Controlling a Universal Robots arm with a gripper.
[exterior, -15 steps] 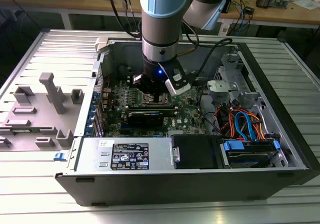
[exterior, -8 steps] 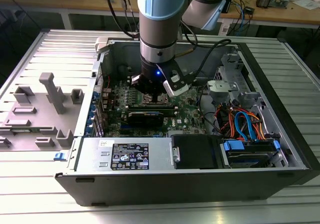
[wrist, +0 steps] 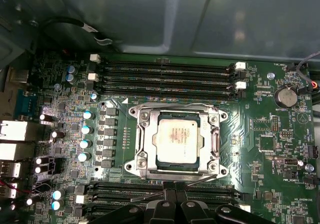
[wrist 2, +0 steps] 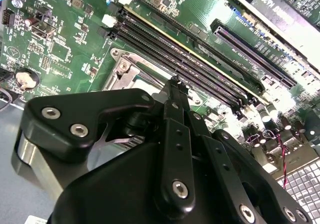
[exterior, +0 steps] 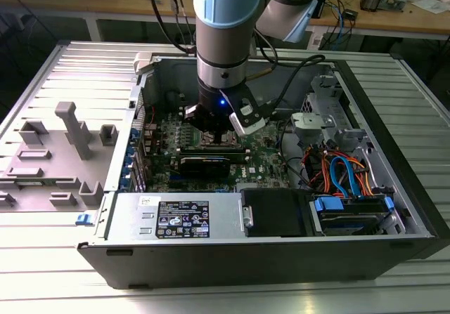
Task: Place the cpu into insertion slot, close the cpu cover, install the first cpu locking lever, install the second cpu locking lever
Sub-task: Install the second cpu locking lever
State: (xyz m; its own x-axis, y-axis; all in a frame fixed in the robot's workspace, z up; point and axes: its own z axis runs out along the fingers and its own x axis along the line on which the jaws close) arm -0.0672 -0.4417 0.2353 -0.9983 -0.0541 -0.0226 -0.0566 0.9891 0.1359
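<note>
In the first wrist view the cpu (wrist: 176,139) lies flat in the insertion slot (wrist: 159,160) of the green motherboard (wrist: 270,129). The cpu cover (wrist: 144,140) is down around the chip, whose silvery top shows through the cover's window. One thin wire lever (wrist: 175,105) lies along the slot's side by the memory slots. A second wire lever (wrist: 192,182) slants along the opposite side and runs right past my gripper (wrist: 175,188), whose fingers are shut together. The exterior view has the gripper (exterior: 211,126) low inside the case over the board. In the second wrist view its tip (wrist 2: 174,81) hovers by the socket's metal frame (wrist 2: 125,66).
Long black memory slots (wrist: 167,76) flank the socket on two sides. A coin battery (wrist: 286,96) sits on the board nearby. A black card (exterior: 204,163), a power supply (exterior: 179,219), coloured cables (exterior: 344,170) and the case walls crowd the arm. A grey fixture (exterior: 74,128) stands outside the case.
</note>
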